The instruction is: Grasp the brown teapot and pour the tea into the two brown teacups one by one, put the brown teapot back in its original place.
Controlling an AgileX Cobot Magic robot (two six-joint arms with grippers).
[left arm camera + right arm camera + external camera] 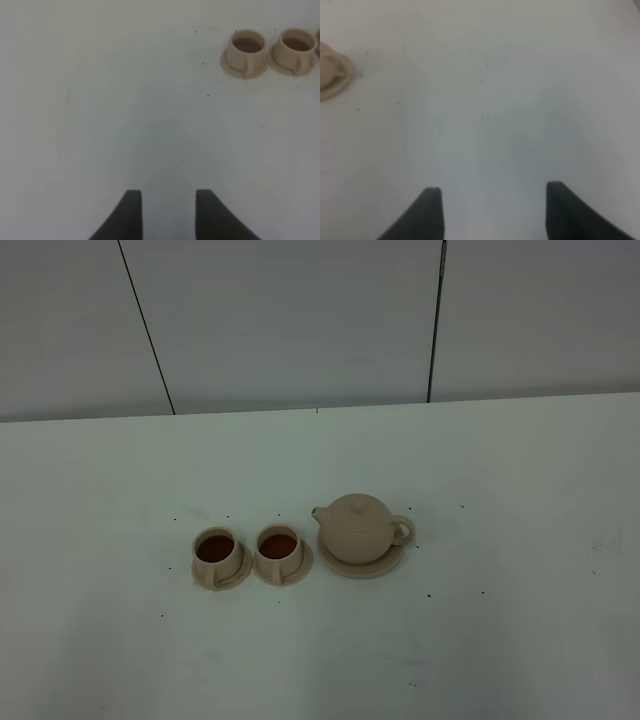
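Note:
The brown teapot (358,528) stands upright on its wide saucer, the original place (387,565), with the spout to the left and the loop handle to the right. Left of it the two brown teacups (215,550) (278,545) stand on small saucers, both holding dark tea. Neither arm shows in the high view. My left gripper (169,202) is open over bare table, with both teacups (246,47) (295,47) far ahead of it. My right gripper (492,195) is open and empty; only a tan edge of the teapot set (332,75) shows at the frame's border.
The white table (500,640) carries a few small dark specks. Its far edge (320,410) meets a pale panelled wall with dark seams.

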